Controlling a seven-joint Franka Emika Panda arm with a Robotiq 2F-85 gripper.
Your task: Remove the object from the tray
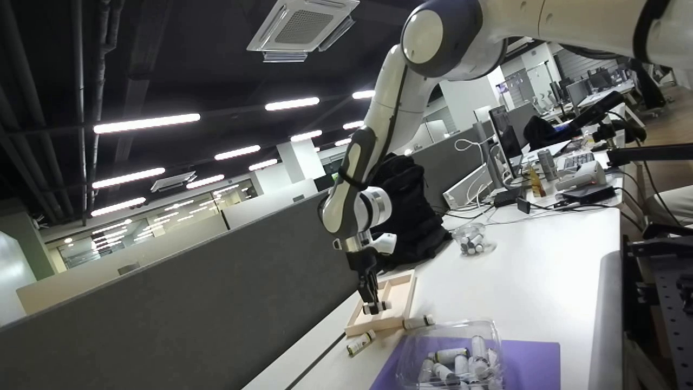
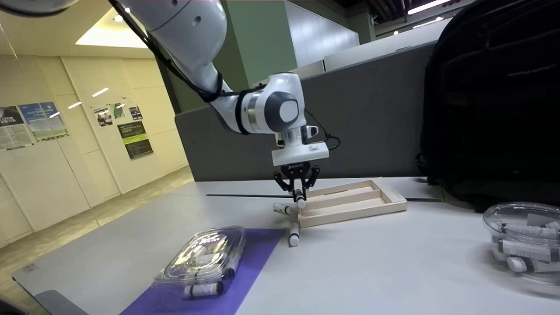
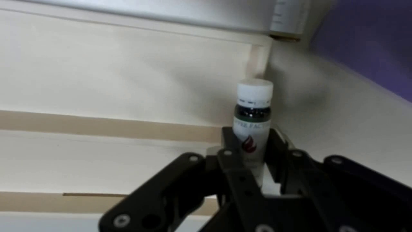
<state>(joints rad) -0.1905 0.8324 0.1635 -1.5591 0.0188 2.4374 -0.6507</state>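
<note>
In an exterior view, far left: posters (image 2: 43, 121) on a pale wall (image 2: 52, 183), then the arm (image 2: 188, 57) slanting in from above, grey partition (image 2: 363, 118) behind it. Lower down on the white desk (image 2: 372, 271), a purple mat (image 2: 258, 258) bearing a clear plastic box (image 2: 239, 240); small bottles (image 1: 452, 355) piled inside. Next rightward, two lying on the desk by the mat-side end of the tray (image 2: 352, 216): a far loose bottle (image 2: 283, 208) near the end wall, a near loose bottle (image 2: 294, 235) by the front corner (touching the wood or just beside it, cannot tell). Above, the gripper (image 2: 299, 195) points down, fingers narrow, clasping a white-capped bottle (image 3: 252, 141). Wrist view adds: dark neck, pale label, red flame mark. Held crosswise to the fingers, at that same end of the tray; whether within the rim or just past it, the views do not settle. Tray runs rightward from there: light bare wood, low edges, lengthwise divider, flat on the desk. Right of it, a black backpack (image 2: 490, 109). Far right, nearer the camera: round clear tub (image 2: 490, 227), more bottles in it, cut off by the frame edge.
</note>
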